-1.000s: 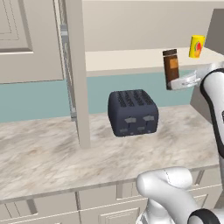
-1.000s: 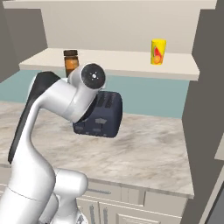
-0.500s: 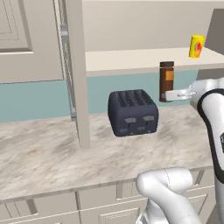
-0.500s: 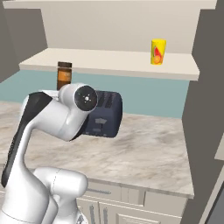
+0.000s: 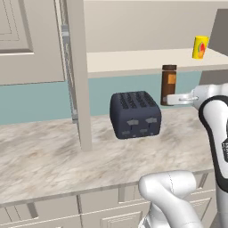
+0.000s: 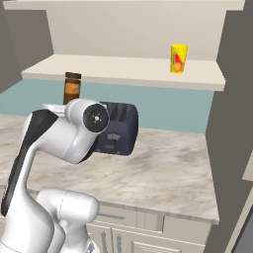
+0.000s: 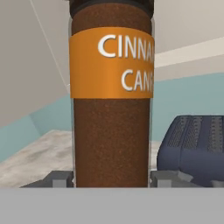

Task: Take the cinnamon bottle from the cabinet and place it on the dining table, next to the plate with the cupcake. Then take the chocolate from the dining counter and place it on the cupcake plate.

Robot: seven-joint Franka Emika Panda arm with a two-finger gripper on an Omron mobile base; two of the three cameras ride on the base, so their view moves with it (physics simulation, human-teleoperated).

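While held off the shelf: cinnamon bottle [image 5: 168, 84] sits between the two fingertips of the pincer [image 5: 171, 99], clear of the cabinet [image 5: 147, 60] shelf and above the marbled surface [image 5: 53, 153].
Pincer state: closed on the lower part of the cinnamon bottle, one dark tip on each side of it in the hand view; a firm grip, judged from the bottle hanging free in the base views.
Direction from pincer: straight ahead, centred between the fingertips [image 7: 57, 178], touching both.
Long axis: upright, cap on top, orange label facing the hand camera.
Position against neighbours: just right of the dark toaster [image 5: 134, 115] in the left base view, in front of and above it; well left of the yellow canister [image 6: 178, 58] on the shelf.
Arm: only one, so no choice of nearer side.
Next need, as a judgement: keep the bottle upright, pull back away from the toaster without a knock, then carry toward the dining table.
Count: one cinnamon bottle, one yellow canister, one toaster, one pincer.
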